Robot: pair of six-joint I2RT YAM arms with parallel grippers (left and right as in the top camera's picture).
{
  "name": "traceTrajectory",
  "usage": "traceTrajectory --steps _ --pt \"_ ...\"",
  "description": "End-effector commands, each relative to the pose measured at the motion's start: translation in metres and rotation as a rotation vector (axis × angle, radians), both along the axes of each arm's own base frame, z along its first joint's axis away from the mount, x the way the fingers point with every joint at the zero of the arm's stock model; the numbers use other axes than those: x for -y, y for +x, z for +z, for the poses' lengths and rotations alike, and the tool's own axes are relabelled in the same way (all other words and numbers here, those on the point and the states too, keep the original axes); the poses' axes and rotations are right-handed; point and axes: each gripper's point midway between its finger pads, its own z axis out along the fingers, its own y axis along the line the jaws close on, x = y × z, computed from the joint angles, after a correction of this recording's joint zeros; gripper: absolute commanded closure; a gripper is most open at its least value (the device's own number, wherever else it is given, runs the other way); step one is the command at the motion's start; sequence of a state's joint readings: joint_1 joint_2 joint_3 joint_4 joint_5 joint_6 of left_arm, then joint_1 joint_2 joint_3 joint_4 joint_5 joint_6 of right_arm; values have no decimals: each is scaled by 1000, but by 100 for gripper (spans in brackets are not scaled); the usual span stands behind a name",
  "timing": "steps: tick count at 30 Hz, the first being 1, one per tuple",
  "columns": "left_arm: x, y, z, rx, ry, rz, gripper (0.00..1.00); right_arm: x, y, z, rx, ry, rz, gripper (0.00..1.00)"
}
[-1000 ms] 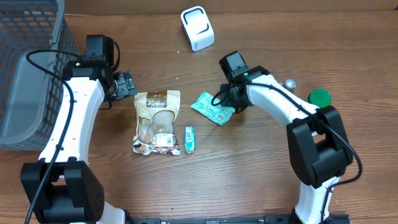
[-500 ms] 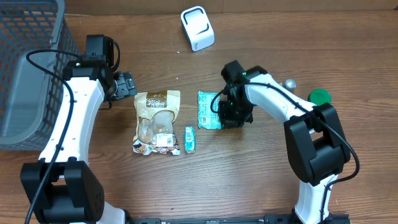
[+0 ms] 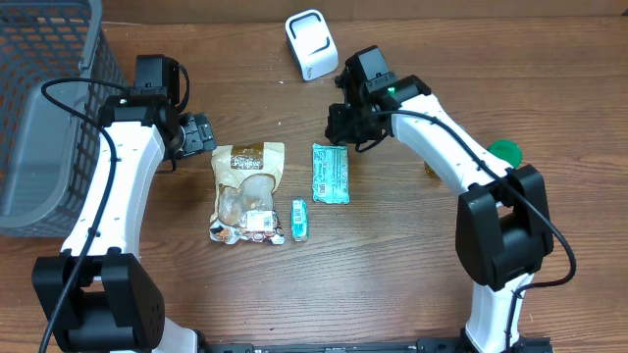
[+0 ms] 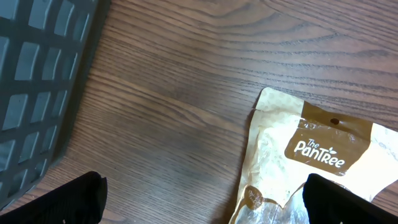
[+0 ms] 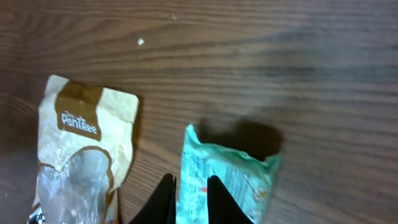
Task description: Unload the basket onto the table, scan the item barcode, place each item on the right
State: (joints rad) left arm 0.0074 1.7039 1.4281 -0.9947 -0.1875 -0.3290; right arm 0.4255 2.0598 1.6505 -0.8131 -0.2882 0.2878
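The right fingers (image 5: pixel 219 200) stand only slightly apart with nothing between them. Half a second ago they were down on the green packet (image 3: pixel 331 174); now they have let it go and drawn back toward the far side, nearer the white scanner (image 3: pixel 312 44). The packet lies flat on the surface (image 3: pixel 392 284), squared up lengthwise, just right of the beige bag (image 3: pixel 245 181). The left fingers (image 4: pixel 348 202) hang wide apart, empty. The packet seems merely repositioned, so it probably needs a fresh grasp before scanning.
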Motion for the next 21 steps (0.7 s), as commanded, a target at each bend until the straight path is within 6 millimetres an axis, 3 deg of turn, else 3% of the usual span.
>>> traceTrajectory --steps 1,7,10,13,21 --pt "0 5 7 20 8 -18 0 -7 -8 -25 -44 -23 28 86" --pt "0 5 7 20 8 -18 0 -5 -11 -49 -73 -78 25 85" --pt "0 5 7 20 8 -18 0 11 -8 -58 -67 -169 -6 87" --pt "0 5 7 20 8 -17 0 35 -12 -64 -89 -281 -67 96" --pt "0 5 7 20 8 -18 0 66 -37 -66 -222 -361 -136 96"
